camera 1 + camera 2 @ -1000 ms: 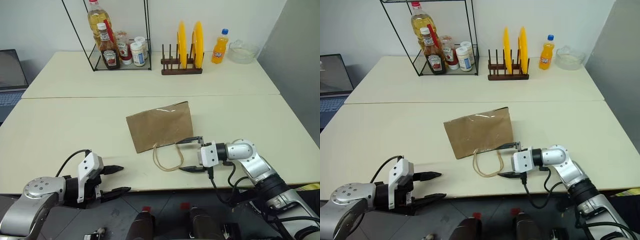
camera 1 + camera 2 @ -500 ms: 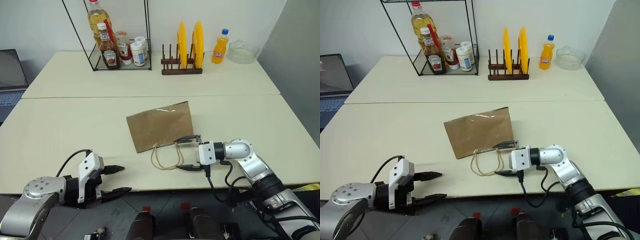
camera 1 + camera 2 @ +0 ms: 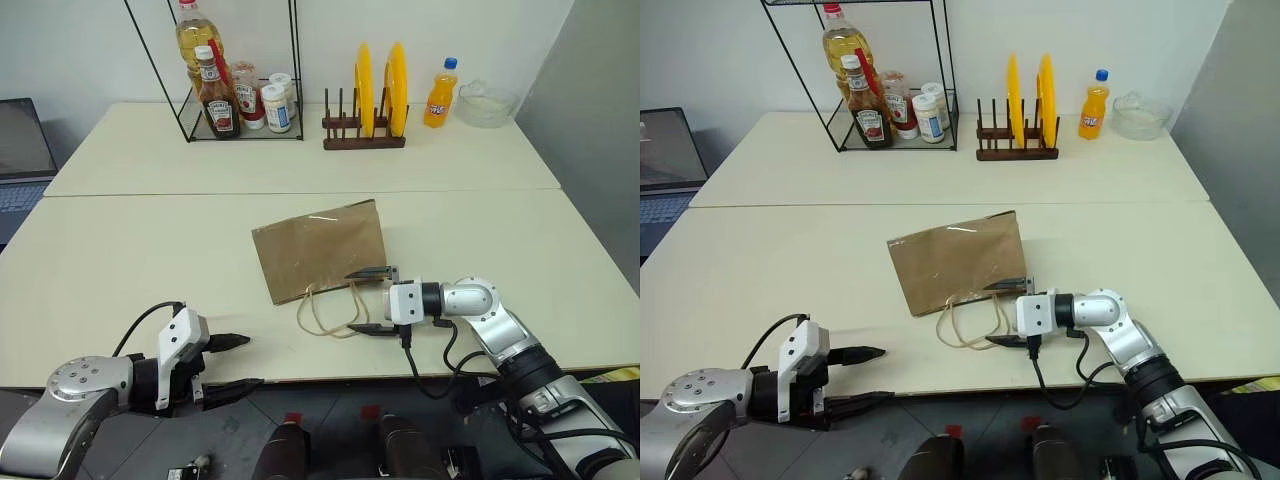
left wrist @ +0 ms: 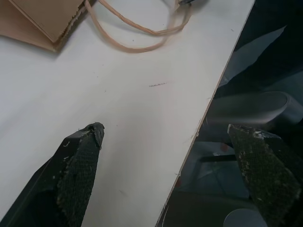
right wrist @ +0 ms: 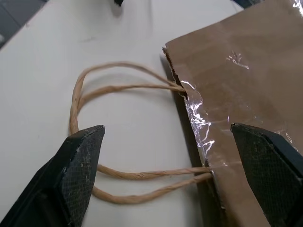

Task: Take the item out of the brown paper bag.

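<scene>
The brown paper bag [image 3: 320,250] lies flat in the middle of the near table, its beige cord handles [image 3: 322,315] looped toward the front edge. The item is hidden; only a strip of clear tape [image 5: 201,125] shows at the bag's mouth. My right gripper [image 3: 352,300] points left at the mouth and is open. One finger is by the bag's near right corner and the other is beside the handles. Nothing is between them but the cords. My left gripper [image 3: 250,360] hangs open over the table's front edge at the left, a short way from the bag.
On the far table stand a wire rack [image 3: 240,70] with ketchup and oil bottles, a wooden rack with yellow plates [image 3: 380,90], an orange soda bottle [image 3: 438,92] and a glass bowl [image 3: 485,103]. A laptop [image 3: 18,150] sits at the far left.
The cord handles have shifted slightly left beside the right gripper's fingers. The left arm stays about where it was; the right gripper has moved a little left.
</scene>
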Tool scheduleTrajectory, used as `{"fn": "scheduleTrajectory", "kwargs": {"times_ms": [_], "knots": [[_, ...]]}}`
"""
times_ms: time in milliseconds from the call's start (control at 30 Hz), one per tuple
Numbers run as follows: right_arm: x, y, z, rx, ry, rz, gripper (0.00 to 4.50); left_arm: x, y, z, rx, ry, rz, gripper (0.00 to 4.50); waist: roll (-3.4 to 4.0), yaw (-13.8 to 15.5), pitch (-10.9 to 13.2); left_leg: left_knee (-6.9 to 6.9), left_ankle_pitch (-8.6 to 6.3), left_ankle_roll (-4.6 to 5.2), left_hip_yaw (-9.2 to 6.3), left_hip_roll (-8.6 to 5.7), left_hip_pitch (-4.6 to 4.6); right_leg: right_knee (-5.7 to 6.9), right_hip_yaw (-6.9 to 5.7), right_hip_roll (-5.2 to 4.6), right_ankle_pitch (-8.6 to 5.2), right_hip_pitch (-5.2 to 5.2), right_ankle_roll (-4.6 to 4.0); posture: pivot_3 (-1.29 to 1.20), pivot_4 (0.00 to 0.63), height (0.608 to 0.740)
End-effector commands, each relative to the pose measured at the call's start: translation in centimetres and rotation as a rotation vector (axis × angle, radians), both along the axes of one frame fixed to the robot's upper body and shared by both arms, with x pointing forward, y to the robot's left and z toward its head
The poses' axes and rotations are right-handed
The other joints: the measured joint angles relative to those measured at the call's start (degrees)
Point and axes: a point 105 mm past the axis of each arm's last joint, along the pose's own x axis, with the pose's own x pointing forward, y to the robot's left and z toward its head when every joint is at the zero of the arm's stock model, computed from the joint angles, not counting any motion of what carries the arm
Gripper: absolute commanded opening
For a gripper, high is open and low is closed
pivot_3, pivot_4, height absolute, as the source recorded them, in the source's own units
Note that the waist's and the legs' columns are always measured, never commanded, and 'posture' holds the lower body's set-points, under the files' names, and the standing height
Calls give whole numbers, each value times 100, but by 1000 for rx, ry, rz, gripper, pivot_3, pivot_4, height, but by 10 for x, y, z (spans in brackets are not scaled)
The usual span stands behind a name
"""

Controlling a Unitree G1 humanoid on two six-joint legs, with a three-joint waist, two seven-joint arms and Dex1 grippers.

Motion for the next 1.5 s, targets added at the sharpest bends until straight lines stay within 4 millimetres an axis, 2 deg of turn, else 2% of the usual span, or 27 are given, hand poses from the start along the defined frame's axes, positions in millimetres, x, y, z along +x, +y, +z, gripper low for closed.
{"fn": "scheduleTrajectory", "kwargs": {"times_ms": [33, 467, 633, 833, 1167, 1500], "knots": [[2, 0, 6, -30, -81, 20, 4500, 0, 0, 6, 8, -21, -20, 4447, 0, -1, 0, 0, 0, 0, 0, 0, 0, 0, 0, 0, 0, 0, 0, 0, 150, 740], [5, 1, 7, -36, -117, 21, 4500, -1, 0, 4, 10, -22, -18, 4447, 0, -1, 0, 0, 0, 0, -1, 1, 0, 0, 0, 0, 0, 0, 0, 0, 150, 740], [14, -8, 22, 18, -129, -27, 4500, -2, 1, 3, 11, -21, -13, 4447, 0, 1, 0, 0, 0, 0, 0, 1, 0, 0, 1, 0, 0, 0, 0, 0, 150, 740], [15, -15, 35, 75, -153, -46, 4500, -3, 1, 1, 7, -16, -15, 4447, 0, -1, 0, -1, 0, 0, 0, 2, 0, -1, 0, 0, 0, 1, 0, 0, 150, 740], [21, -18, 20, -39, -229, -59, 4500, 1, -2, 2, 4, -20, -19, 4447, 0, -1, 0, -1, 0, 0, 1, -1, 0, -1, 1, 0, 0, 0, 0, 0, 150, 740], [13, -14, 13, -193, -469, 101, 4500, 1, -4, 4, 0, -21, -15, 4447, 0, -2, 0, -1, 0, 0, 2, -4, 0, -5, 2, 0, 0, 2, 0, 0, 150, 740]]}}
